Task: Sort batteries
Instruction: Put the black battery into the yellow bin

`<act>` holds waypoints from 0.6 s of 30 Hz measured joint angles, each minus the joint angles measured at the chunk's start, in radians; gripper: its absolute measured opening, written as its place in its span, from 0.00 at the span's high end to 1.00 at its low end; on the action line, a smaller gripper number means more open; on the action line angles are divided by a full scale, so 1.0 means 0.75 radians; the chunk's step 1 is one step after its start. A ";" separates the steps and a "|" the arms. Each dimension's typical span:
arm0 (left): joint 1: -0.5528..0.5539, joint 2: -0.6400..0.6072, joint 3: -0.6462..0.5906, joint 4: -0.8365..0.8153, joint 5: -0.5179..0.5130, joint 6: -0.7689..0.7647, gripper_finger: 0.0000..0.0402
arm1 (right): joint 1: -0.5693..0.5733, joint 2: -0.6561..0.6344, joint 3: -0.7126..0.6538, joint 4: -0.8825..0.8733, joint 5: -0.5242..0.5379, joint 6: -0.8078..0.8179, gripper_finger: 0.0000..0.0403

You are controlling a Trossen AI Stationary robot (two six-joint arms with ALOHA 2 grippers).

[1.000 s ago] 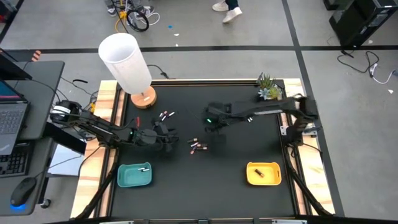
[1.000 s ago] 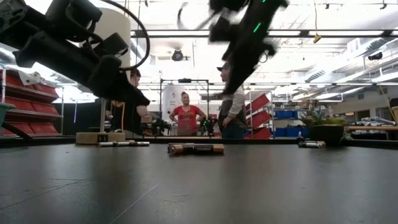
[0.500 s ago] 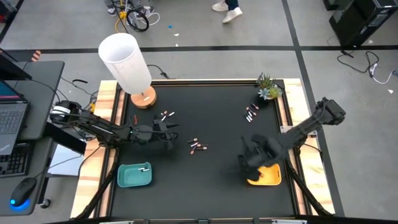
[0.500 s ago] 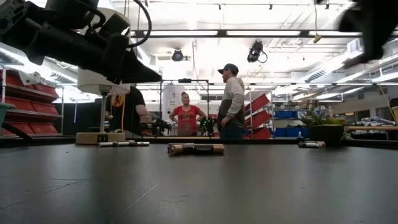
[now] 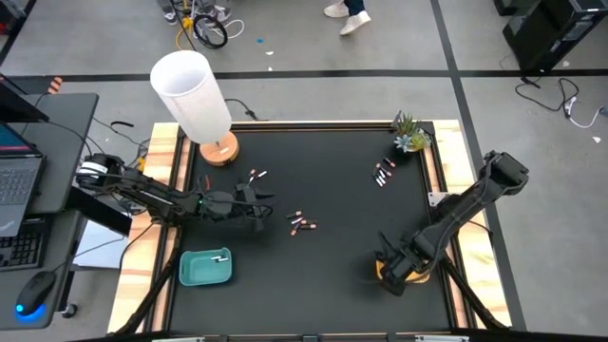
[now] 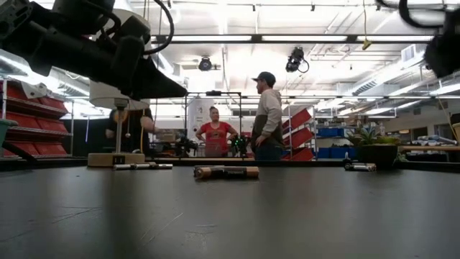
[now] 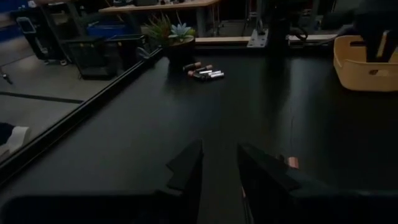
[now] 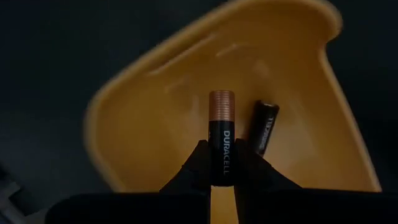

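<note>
Batteries lie in small groups on the black table: one [image 5: 255, 176] near the lamp, one [image 5: 301, 224] in the middle, one [image 5: 383, 173] by the plant. The teal tray [image 5: 195, 273] holds a pale battery [image 5: 220, 257]. My right gripper [image 5: 394, 271] hangs over the yellow tray [image 8: 155, 118], shut on a dark copper-ended battery [image 8: 222, 134]; another dark battery [image 8: 263, 127] lies on the tray floor. My left gripper [image 5: 256, 211] hovers open and empty left of the middle group, and a battery end [image 7: 291, 162] lies beside one finger. My right gripper [image 8: 222, 149] pinches the battery's dark body [image 8: 222, 163] between its two fingers. It comes from above, pointing down into the yellow tray. The battery lies along the fingers, its copper end [image 8: 222, 102] sticking out past the fingertips, lifted clear of the tray floor.
A white lamp [image 5: 195, 100] stands at the far left corner and a small plant [image 5: 410, 133] at the far right. Wooden rails edge the table. A desk with a laptop stands to the left. People stand in the room beyond [image 6: 267, 115].
My right gripper has swept from the table's middle toward the right and near edges, coming down over the yellow tray.
</note>
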 joint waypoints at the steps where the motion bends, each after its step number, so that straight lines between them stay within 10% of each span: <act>1: 0.000 0.000 0.000 -0.004 0.000 -0.001 0.71 | -0.009 0.000 -0.033 0.029 -0.013 0.000 0.94; 12: 0.000 0.000 0.000 -0.100 0.000 -0.033 0.71 | -0.110 -0.001 -0.079 0.025 -0.045 -0.088 0.67; 18: 0.000 0.000 0.000 -0.105 0.000 -0.098 0.71 | -0.142 -0.001 0.179 -0.401 -0.030 -0.188 0.62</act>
